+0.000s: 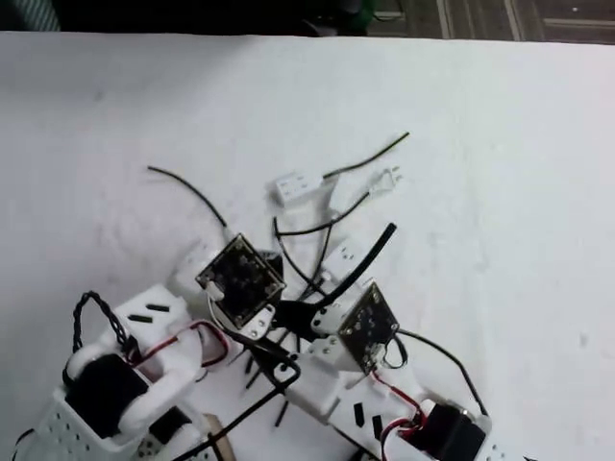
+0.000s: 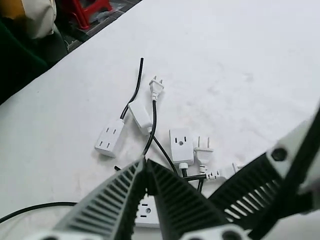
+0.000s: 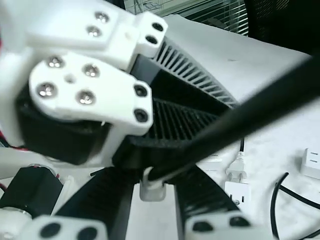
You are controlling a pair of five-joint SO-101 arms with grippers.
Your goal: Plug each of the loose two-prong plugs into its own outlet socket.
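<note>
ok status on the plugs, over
Left tool shut. Right tool shut on a white cord end, likely a plug. Loose plug lies beyond a free outlet. Tools crowd each other over tangled cords.

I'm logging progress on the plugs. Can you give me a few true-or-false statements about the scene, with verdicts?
1. The right gripper is shut on a white held plug with a black cord. True.
2. The left gripper is wide open. False: its fingers meet at the tips.
3. The far plug sits in a socket. False: it lies loose on the table, prongs bare.
4. A third plug lies loose beside a white outlet socket. True.
</note>
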